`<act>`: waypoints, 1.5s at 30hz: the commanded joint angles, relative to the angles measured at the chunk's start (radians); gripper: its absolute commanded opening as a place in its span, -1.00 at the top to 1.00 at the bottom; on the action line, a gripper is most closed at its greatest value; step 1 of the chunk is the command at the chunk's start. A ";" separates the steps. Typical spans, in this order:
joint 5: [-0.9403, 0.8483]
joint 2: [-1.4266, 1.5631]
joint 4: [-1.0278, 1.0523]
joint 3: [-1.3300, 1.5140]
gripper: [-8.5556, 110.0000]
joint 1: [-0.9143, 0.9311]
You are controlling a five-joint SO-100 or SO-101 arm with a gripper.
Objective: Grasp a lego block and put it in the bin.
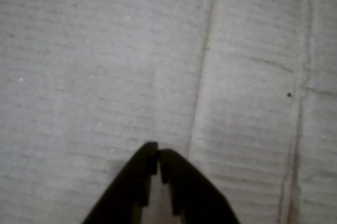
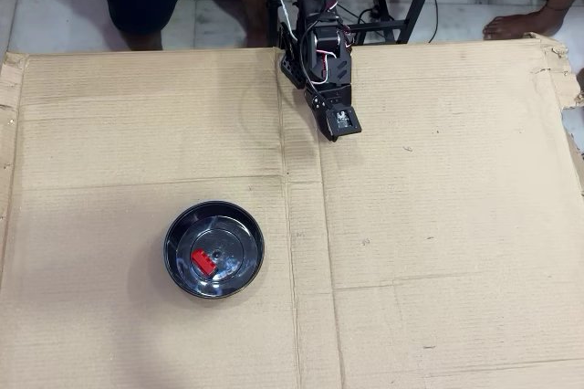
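The surface (image 2: 438, 225) is a large sheet of brown corrugated cardboard with fold creases and ragged edges, laid over a tiled floor (image 2: 46, 5); in the overhead view it is cut off at the bottom edge. Along the far edge, the legs and feet of people are partly visible, cropped by the frame. The arm (image 2: 315, 42) is black, folded near the far middle of the cardboard, well apart from the bin. The bin (image 2: 179, 225) is a round, shallow, glossy black bowl with a raised rim, resting on the cardboard left of centre in the overhead view. The block (image 2: 202, 261), small, bright red and rectangular, lies inside the bin, left of the centre bump; its studs are too small to make out. In the wrist view the jaws (image 1: 158, 153) are dark, tapered, closed tip to tip and hold nothing; only blurred, ribbed cardboard with two creases lies beyond them. Their lower parts are cut off.
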 commanded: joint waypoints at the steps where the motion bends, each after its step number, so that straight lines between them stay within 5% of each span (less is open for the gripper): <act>1: 0.003 0.006 0.012 0.014 0.86 0.008; 22: 0.006 0.021 0.310 0.014 0.86 0.008; 45: -0.002 0.021 0.308 0.014 0.86 0.005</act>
